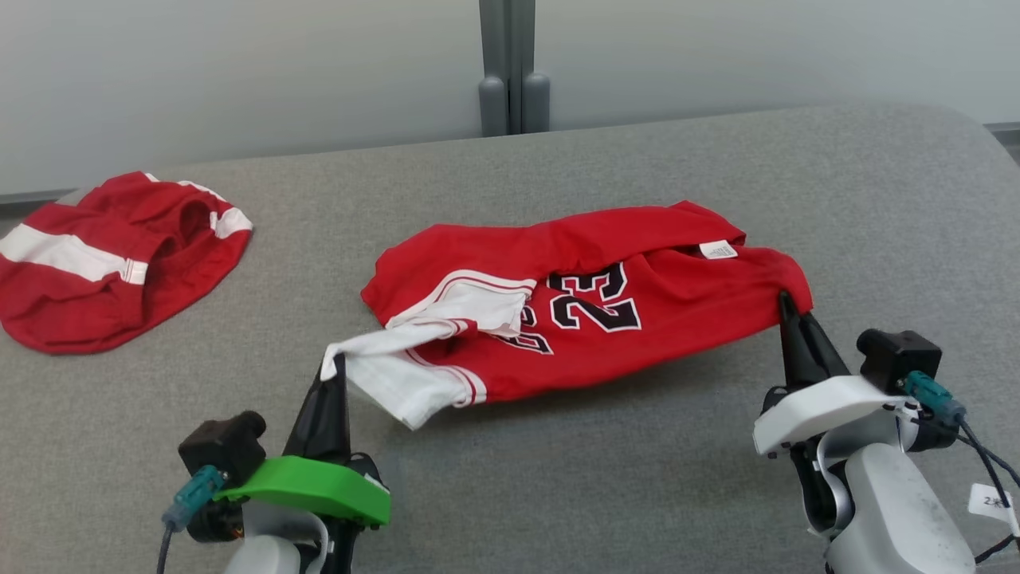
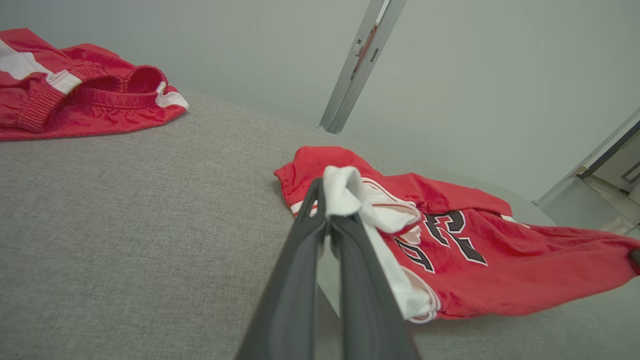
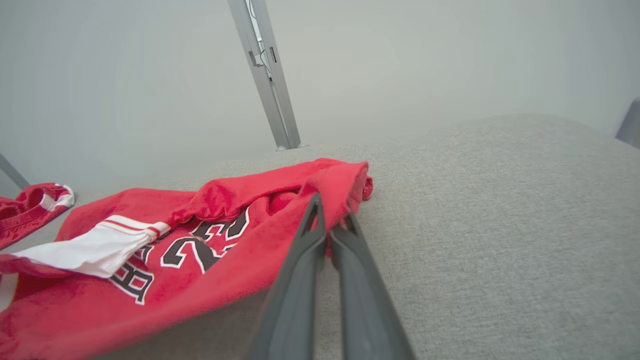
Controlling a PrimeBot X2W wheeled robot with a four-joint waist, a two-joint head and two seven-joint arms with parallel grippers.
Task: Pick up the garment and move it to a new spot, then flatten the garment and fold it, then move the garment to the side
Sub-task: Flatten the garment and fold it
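Shirt: The red shirt (image 1: 590, 319) with the number 23 is in the middle of the gray table (image 1: 558, 175). Its near edge hangs in the air between the two grippers, and its far part looks to rest on the table.

Left gripper: The left gripper (image 1: 340, 365) pinches the white part of the shirt. Its two dark fingers are pressed together on the cloth. In the left wrist view the white cloth (image 2: 345, 192) bunches up at the fingertips.

Right gripper: The right gripper (image 1: 785, 303) pinches the red corner on the other side. Its fingers are closed tight on the cloth too, as the right wrist view shows (image 3: 327, 227).

Why two holds: One gripper is at each end, so the shirt gets pulled wide. That helps it open up and not stay in a lump.

Shape now: The shirt is messy. The top edge is rolled over, and the white part is folded over the lettering beside the number.

Step, I think: This looks like the lifting and moving part. The flattening and folding are not done yet.

Shorts: The red shorts (image 1: 103, 255) with white stripes lie far off at the left back of the table. They are well apart from the shirt, so they should not get in the way.

Watch out: The pinches hold only a little cloth, so a corner could slip out.
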